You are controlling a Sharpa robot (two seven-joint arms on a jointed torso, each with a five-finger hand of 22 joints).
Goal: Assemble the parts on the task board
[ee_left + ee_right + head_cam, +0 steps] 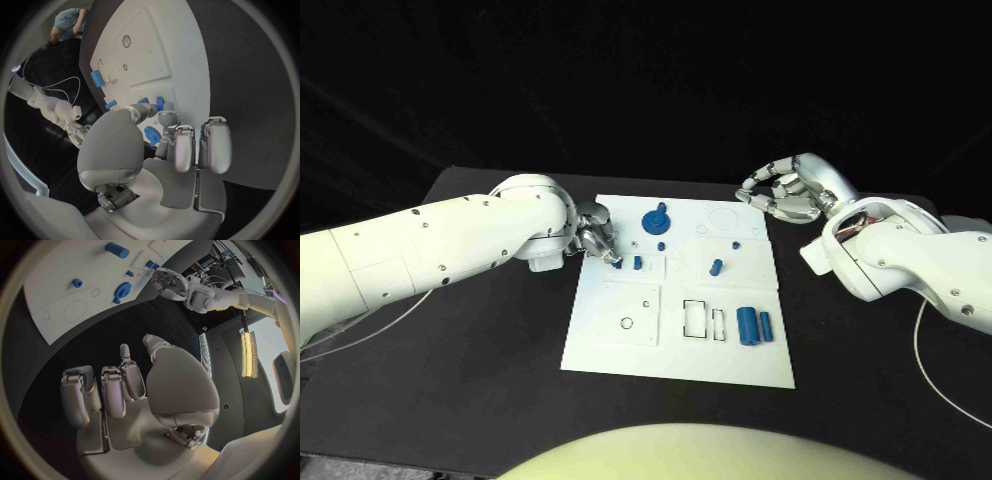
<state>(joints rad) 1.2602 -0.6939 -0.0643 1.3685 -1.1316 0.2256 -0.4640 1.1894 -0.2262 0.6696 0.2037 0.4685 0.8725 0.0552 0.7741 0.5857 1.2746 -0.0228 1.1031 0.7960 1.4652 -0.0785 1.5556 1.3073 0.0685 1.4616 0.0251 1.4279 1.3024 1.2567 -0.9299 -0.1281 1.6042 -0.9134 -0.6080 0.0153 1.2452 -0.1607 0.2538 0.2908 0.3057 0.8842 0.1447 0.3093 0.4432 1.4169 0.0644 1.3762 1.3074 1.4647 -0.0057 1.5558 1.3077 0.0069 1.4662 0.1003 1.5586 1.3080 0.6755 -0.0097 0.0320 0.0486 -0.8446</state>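
Parts lie scattered on the white task board (pixel 678 340), which sits in the middle of the black counter (pixel 488 350). Near the board's far edge is a round blue gear-like part (pixel 655 220); a small blue peg (pixel 734 243) and a short blue cylinder (pixel 715 266) stand right of centre, and two larger blue cylinders (pixel 754 326) lie side by side near the right edge, beside some empty rectangular outlines.

The left hand (pixel 597 240) hangs over the board's left far corner, its fingers pointing down toward a small blue part (pixel 638 264) close by. From the head view the fingertips hide whatever lies directly beneath them. In the left wrist view the same hand (pixel 169 145) has its fingers partly curled, with blue pieces (pixel 156 104) just past the fingertips and the gear-like part showing between the fingers; whether it pinches any of them or only hovers above cannot be told.

The right hand (pixel 793 190) is raised beyond the board's far right corner, off the board, fingers curled inward on nothing. The right wrist view shows this hand (pixel 125 390) bare, well apart from the board, and across it the left hand at the board's edge, with nothing between the two but bare counter.
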